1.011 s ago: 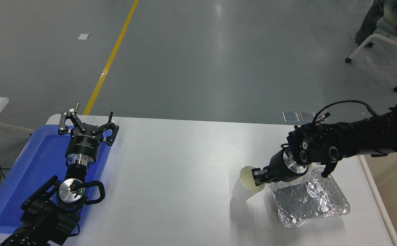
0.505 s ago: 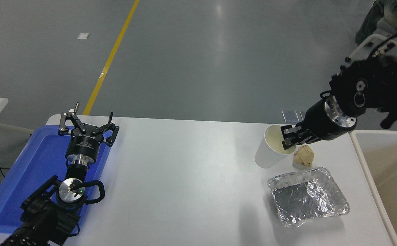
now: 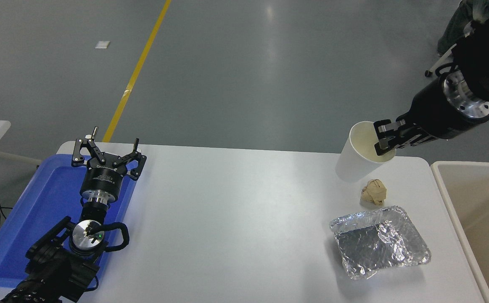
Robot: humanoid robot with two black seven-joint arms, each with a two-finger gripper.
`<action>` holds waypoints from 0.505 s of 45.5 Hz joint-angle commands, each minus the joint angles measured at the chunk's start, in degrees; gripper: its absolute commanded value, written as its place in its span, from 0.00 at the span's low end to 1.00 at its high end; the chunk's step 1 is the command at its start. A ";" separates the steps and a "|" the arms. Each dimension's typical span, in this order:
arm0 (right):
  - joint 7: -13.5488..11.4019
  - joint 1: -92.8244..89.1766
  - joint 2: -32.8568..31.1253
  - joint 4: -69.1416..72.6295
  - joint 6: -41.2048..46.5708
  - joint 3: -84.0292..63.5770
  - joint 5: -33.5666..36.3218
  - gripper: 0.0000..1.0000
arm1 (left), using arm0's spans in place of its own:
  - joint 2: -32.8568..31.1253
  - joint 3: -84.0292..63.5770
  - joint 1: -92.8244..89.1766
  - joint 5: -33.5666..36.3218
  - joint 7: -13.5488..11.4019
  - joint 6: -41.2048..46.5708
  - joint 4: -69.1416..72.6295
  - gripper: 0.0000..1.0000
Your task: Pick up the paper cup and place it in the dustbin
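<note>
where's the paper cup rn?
Head view, right side: the paper cup is held tilted by the right gripper at the table's far edge, just beyond the crumpled paper ball, left of the dustbin.

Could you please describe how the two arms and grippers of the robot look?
Both arms are black. The left gripper has thin black linkage fingers on a black cylinder with small white lettering, then a silver ring; a black cable loops beside a round silver joint with a green light. The right gripper has short blocky black-and-grey fingers on a black cylinder, also ending in a silver ring.
</note>
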 commanded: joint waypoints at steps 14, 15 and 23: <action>-0.19 2.91 -0.93 0.29 1.45 -3.51 -2.91 0.00 | 0.00 -0.01 0.00 -0.01 -0.05 -0.01 0.00 1.00; -0.19 2.74 -1.19 0.21 1.36 -3.95 -3.70 0.00 | 0.00 -0.01 0.00 -0.01 -0.05 -0.01 0.00 1.00; -0.28 0.28 -6.55 -0.41 0.74 -5.54 -12.57 0.00 | 0.09 -0.01 -0.09 -0.18 -0.05 -0.01 0.00 1.00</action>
